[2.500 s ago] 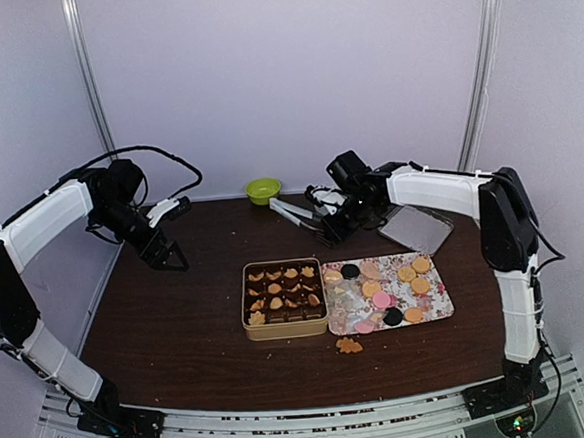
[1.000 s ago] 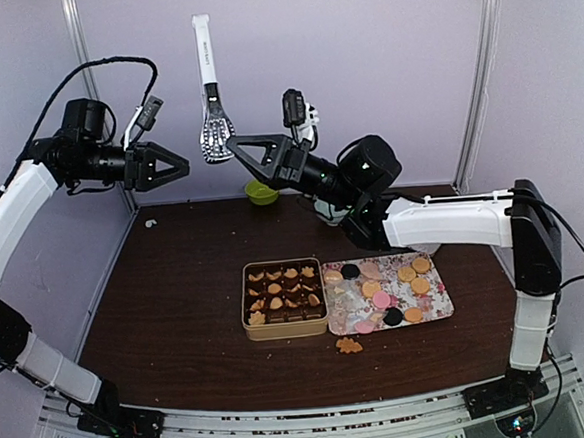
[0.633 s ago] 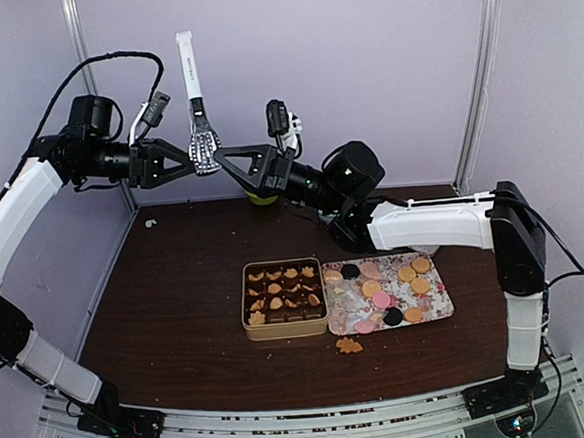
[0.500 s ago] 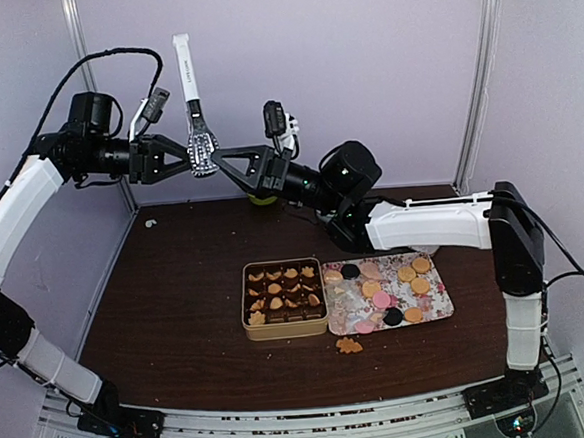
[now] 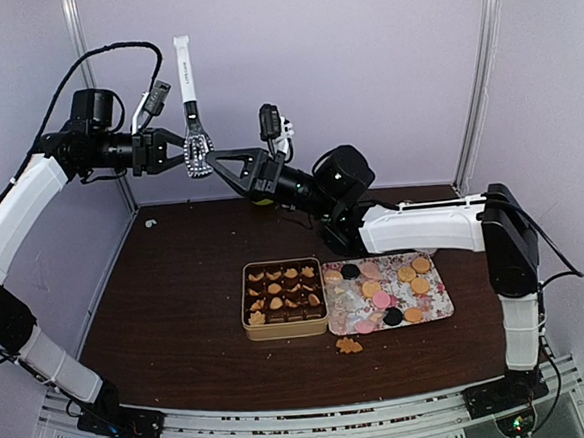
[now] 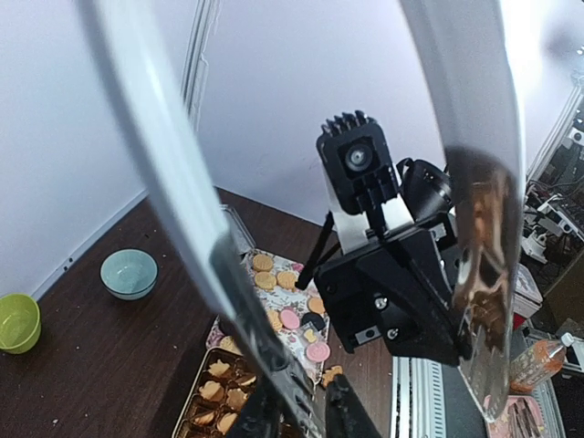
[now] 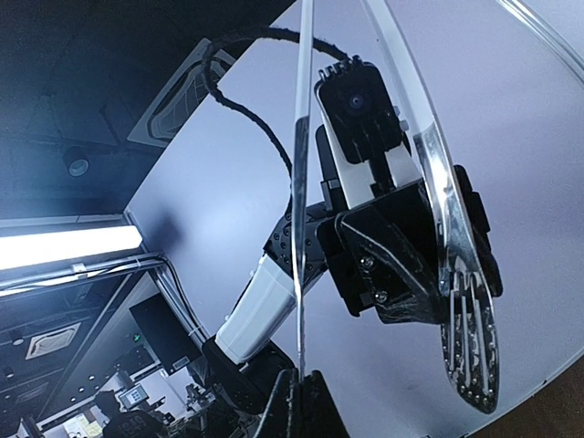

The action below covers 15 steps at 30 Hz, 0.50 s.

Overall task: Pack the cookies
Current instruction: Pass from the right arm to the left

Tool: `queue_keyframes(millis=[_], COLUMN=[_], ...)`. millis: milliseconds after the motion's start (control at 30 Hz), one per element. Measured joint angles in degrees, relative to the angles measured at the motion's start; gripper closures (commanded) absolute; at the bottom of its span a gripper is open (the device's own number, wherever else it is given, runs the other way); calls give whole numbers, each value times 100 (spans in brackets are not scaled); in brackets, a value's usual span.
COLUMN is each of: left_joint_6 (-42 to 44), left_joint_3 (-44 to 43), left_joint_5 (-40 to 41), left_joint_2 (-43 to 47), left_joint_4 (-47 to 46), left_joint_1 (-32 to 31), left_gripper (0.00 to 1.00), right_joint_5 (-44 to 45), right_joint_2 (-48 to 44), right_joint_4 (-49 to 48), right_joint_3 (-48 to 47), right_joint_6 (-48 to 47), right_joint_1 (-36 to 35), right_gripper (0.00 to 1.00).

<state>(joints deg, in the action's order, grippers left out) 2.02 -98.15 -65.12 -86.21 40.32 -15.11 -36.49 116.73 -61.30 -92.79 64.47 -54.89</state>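
Round tan, pink and dark cookies lie on a floral tray. Beside it, a tan tin holds leaf-shaped cookies in dark paper cups. One cookie sits loose on the table in front. High above the table, white-handled metal tongs hang head-down. My left gripper is shut on their slotted head from the left. My right gripper is shut on one thin tong arm from the right. In the left wrist view, my fingers flank the other tong arm.
A teal bowl and a green bowl stand at the back of the brown table. A small crumb-like bit lies at the back left. Vertical frame posts rise at both back corners.
Both arms rose from table height with the tongs in the right gripper. The left gripper came in from the left and closed on the tongs' head.
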Motion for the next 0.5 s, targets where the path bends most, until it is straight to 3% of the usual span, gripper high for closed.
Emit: queue_keyframes(millis=[100,167,233,367,500], left_joint_6=[-13,-11,-20,-57,35], left_joint_3=[9,50,107,179,192], left_joint_5=[-66,-96,-129,-122,-140], left_joint_2=[0,0,0,-4,-4], left_joint_4=[-48,-81,-92,-133,-79], left_joint_1=[-13,-22,-28,-37,-39], left_gripper=[76,82,100,100,100], right_joint_5=[22,37,46,17,22], right_joint_2=[76,146,181,184,184], right_joint_4=[7,11,11,22,42], right_joint_3=[-26,-114,-190,-240,-240], right_joint_6=[-2,0,2,-42,-101], right_joint_1=[-39,-57,-72,-107,-129], right_gripper=[100,100,100,98,60])
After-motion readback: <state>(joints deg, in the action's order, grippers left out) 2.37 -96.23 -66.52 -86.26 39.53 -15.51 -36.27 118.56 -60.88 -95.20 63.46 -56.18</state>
